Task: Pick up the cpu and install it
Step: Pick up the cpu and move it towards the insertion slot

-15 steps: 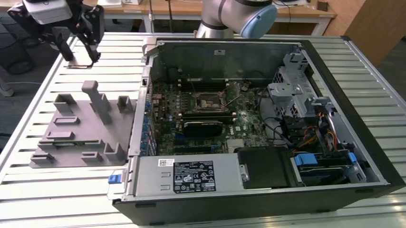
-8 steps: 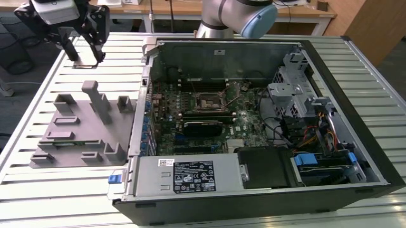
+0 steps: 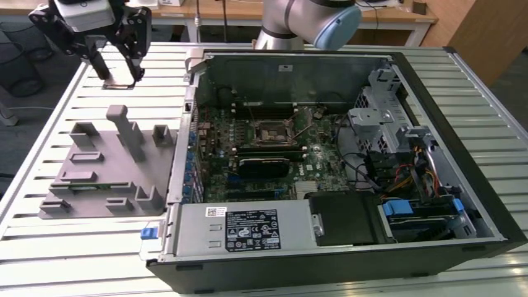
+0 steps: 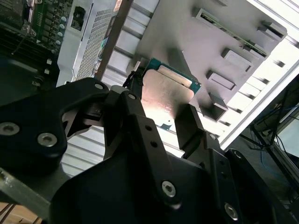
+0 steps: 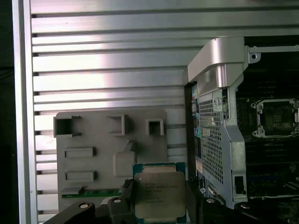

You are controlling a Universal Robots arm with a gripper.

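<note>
Slatted metal counter [image 3: 74,260] carries an open computer case [image 3: 462,80] and a grey fixture [image 3: 107,167]. We see the hand [image 3: 120,77] raised at the exterior view's upper left, clenched on the cpu [image 5: 159,196], silvery top gripped edge to edge. Inside the case, the motherboard socket [image 3: 272,131] lies well apart from it.

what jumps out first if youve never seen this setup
The gripper at the exterior view's upper left, clamped on a silvery cpu over the slatted table. Then the big open computer case lying on its side, green board and square socket exposed, with a grey fixture plate on the exterior view's left of it.
</note>
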